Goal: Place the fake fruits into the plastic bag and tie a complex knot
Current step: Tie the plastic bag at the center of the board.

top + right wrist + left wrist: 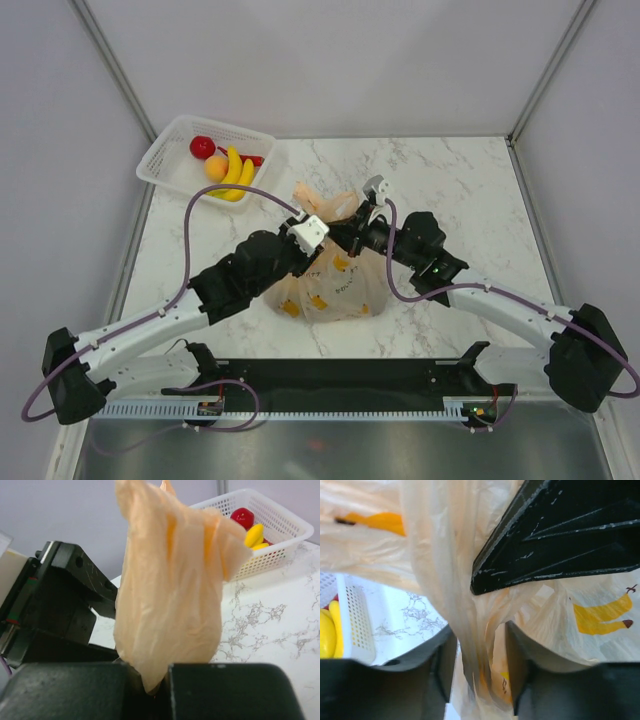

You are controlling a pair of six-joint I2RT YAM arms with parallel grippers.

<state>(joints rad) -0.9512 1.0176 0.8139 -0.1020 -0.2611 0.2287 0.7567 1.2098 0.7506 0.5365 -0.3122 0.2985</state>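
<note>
Mid-knot at the bag, mid-desk: pinching a handle with shut right fingers, straddling another strip with half-open left fingers (with fruit in the far-left basket); next, likely open left wider and back it away

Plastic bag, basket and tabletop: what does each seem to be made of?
The plastic bag: thin translucent peach plastic film, slightly glossy; it crumples and light passes through. The basket: rigid white plastic, probably moulded, with a lattice of small holes. The tabletop: white with grey veins, smooth; marble or a marble-look laminate, cannot tell which.
</note>
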